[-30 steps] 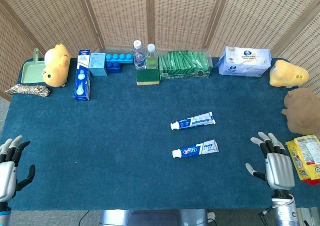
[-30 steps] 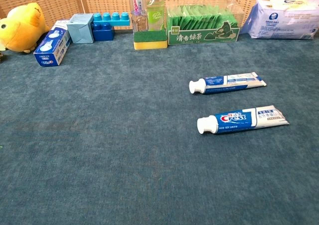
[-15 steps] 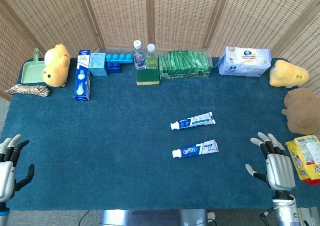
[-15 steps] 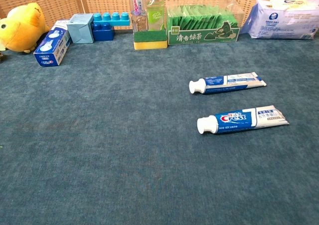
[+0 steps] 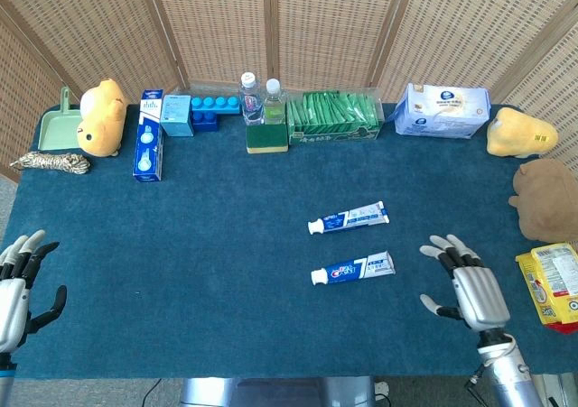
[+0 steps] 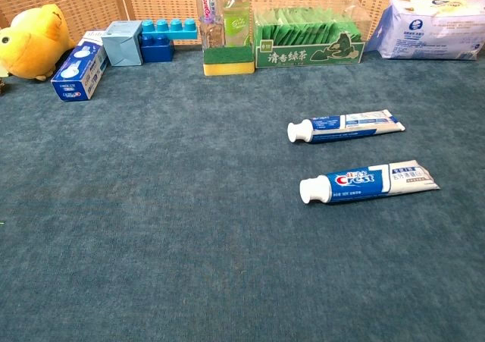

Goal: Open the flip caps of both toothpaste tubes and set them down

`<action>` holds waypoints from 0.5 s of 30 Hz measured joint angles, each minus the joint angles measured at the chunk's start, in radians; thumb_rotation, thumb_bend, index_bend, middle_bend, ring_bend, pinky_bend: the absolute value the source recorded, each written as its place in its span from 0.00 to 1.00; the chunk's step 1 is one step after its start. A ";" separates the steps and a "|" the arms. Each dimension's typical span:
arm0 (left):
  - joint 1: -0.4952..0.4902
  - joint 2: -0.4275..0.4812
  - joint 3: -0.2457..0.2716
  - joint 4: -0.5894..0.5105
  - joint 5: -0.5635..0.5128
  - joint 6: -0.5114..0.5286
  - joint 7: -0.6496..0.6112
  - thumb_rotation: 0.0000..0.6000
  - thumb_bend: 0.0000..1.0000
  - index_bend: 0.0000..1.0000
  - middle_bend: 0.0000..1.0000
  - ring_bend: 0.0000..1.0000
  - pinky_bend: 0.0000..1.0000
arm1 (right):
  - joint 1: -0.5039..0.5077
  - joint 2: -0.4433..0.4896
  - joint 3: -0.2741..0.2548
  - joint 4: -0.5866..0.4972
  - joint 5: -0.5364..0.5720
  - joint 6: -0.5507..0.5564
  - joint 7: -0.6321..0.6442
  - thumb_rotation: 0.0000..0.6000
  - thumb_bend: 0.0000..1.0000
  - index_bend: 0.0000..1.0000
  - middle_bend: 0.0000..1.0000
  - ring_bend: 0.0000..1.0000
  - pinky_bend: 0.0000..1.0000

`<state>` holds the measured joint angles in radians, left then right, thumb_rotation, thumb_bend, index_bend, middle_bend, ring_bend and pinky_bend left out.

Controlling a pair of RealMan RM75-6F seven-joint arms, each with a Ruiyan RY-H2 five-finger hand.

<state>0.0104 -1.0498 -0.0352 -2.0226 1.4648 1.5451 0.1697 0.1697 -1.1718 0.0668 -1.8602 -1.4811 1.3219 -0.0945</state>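
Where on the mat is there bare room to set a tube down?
The widest bare stretch runs from the left hand to the two toothpaste tubes. A narrower strip separates them from the right hand. The back edge is crowded, around the green tea box.

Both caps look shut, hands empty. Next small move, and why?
Probably bring the open right hand left onto the nearer blue-and-white Crest toothpaste tube. That tube lies flat and untouched beside it, its white flip cap closed and pointing left.
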 measured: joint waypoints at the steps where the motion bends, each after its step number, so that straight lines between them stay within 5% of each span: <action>1: -0.006 0.001 -0.004 -0.001 -0.002 -0.007 0.000 1.00 0.42 0.15 0.08 0.02 0.06 | 0.015 -0.002 0.003 -0.003 0.004 -0.023 -0.007 1.00 0.22 0.23 0.18 0.07 0.18; 15: -0.087 -0.015 -0.047 0.018 -0.072 -0.104 0.005 1.00 0.42 0.15 0.07 0.02 0.06 | 0.229 -0.099 0.065 0.007 0.161 -0.291 -0.182 1.00 0.24 0.28 0.18 0.06 0.18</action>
<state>-0.0768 -1.0651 -0.0820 -2.0046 1.3925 1.4409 0.1749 0.3986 -1.2705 0.1314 -1.8532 -1.3200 1.0309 -0.2769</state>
